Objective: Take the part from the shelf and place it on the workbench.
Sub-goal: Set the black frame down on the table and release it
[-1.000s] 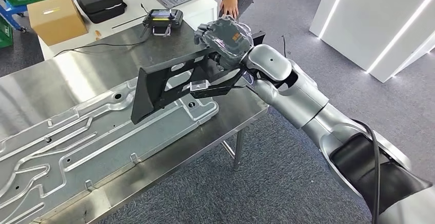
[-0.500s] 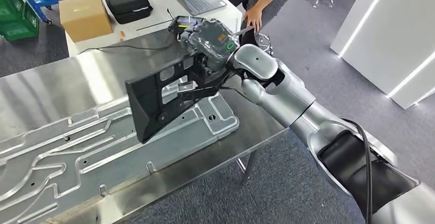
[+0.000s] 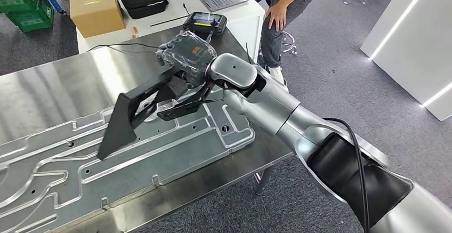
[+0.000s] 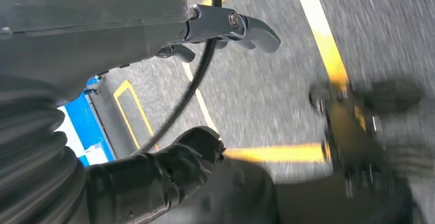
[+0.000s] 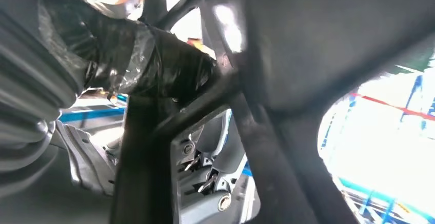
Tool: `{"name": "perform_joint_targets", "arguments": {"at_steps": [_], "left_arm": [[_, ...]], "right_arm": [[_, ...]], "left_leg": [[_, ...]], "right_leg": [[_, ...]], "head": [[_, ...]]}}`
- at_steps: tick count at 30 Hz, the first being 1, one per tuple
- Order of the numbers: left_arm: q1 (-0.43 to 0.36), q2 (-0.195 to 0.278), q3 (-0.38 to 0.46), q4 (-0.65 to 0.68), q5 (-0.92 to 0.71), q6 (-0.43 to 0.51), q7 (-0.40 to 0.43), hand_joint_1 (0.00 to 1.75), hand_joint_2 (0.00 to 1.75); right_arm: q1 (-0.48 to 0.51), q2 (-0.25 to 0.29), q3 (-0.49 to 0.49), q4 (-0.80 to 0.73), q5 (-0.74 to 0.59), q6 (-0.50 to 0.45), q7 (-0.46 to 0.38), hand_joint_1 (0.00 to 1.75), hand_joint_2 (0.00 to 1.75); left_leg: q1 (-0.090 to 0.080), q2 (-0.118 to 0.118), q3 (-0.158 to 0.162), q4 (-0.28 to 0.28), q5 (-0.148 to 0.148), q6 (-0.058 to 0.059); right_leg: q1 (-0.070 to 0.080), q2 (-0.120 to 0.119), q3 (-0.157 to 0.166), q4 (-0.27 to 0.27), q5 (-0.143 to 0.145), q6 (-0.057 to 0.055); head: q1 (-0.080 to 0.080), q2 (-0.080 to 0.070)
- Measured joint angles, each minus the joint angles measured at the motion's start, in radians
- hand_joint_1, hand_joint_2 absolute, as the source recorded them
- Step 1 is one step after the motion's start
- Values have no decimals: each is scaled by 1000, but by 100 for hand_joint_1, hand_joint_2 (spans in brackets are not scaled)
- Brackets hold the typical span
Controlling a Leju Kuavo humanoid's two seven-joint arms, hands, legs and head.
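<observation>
We take the workbench (image 3: 48, 91) as our landmark and read across it from its left end. On its steel top lies a large grooved metal plate (image 3: 160, 147), reaching from the left end nearly to the right-hand end of the workbench.

The part (image 3: 125, 123), a black frame with open webs, hangs tilted above that plate, lowest at its broad left end; whether that end touches the plate we cannot tell. The right hand (image 3: 184, 57) grips the part at its upper right end; in the right wrist view the fingers (image 5: 154, 55) wrap a strut of the part (image 5: 308, 44).

We judge the step in hand to be the placing: the part is over the workbench but not yet set down. The next move calls for lowering the part level onto the plate, then releasing.

The raised ribs of the plate may catch the part's lower edge. Beyond the workbench stands a white table (image 3: 160, 9) with a handheld controller (image 3: 204, 21) near the hand, and a person (image 3: 282, 3) beside its right corner; room there is tight.

The left hand (image 4: 169, 162) hangs over the floor, holding nothing, its fingers apart.
</observation>
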Motion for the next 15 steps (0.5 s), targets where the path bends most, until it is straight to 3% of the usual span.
{"name": "perform_joint_targets", "arguments": {"at_steps": [15], "left_arm": [[-3,2,5,-12,0,1,0,0,175]], "right_arm": [[-3,9,17,16,0,0,-1,175,175]], "left_leg": [[0,0,6,-8,-1,-4]], "right_leg": [[0,0,4,-2,-3,-4]], "head": [[0,0]]}}
